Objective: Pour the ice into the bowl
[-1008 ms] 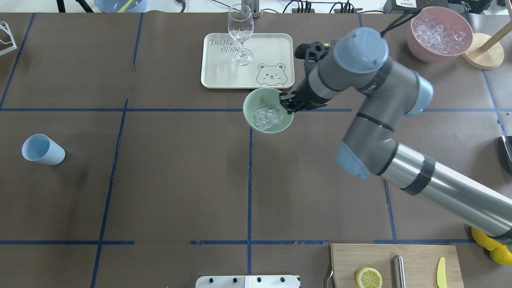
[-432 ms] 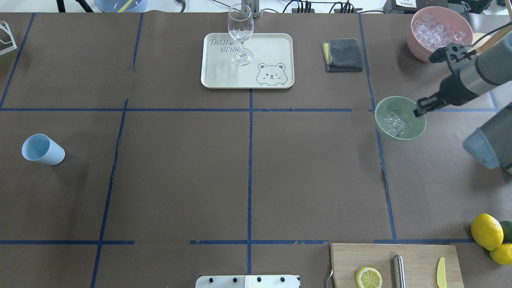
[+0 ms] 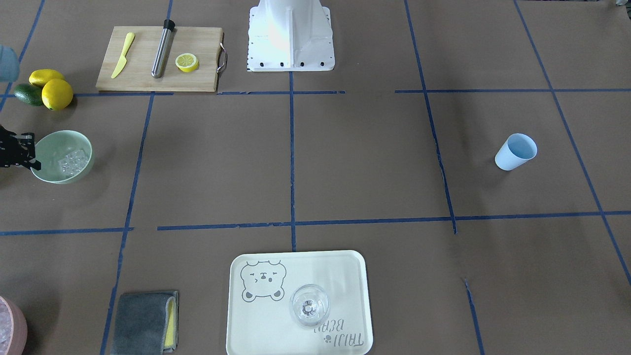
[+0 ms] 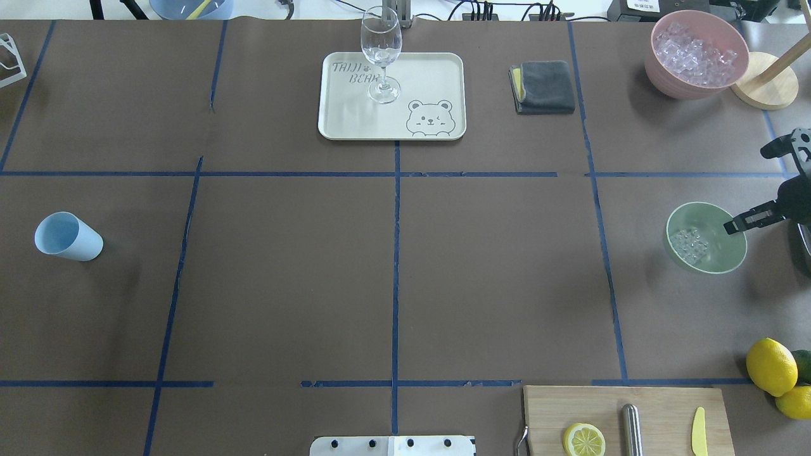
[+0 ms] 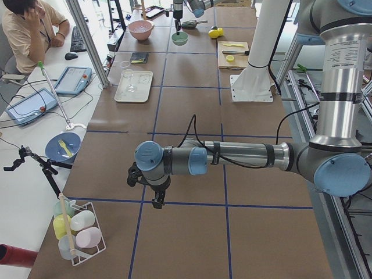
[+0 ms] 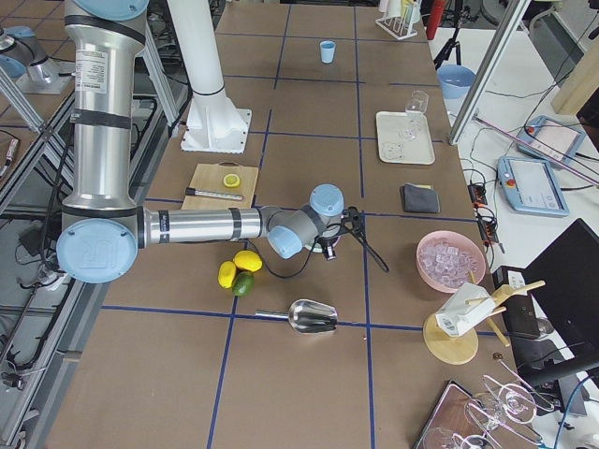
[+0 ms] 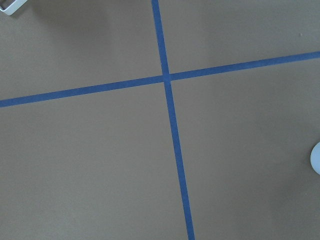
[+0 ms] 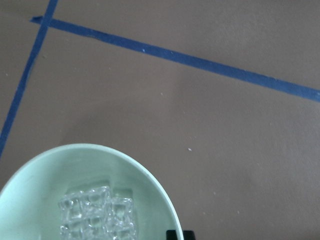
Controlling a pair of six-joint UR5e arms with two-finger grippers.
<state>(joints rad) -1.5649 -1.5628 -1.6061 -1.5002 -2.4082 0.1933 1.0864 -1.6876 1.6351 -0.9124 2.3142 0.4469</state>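
Mint-green bowl pinched at the rim by my right gripper, ice inside.

My right gripper (image 4: 735, 226) is clamped narrow on the rim of the bowl (image 4: 719, 254), with one finger reaching over the edge into it. This is at the right side of the table (image 4: 285, 285) in the overhead view, between the pink container (image 4: 665, 76) farther back and the lemons (image 4: 771, 366) nearer my base. The ice (image 4: 689, 244) lies as a small heap of clear cubes on the bowl's floor, on the side away from my fingers. Whether the bowl rests on the table or hangs just over it I cannot tell. My left gripper (image 5: 157, 202) hangs low over the table's opposite end, well apart from the bowl; whether it is wide or closed I cannot tell.
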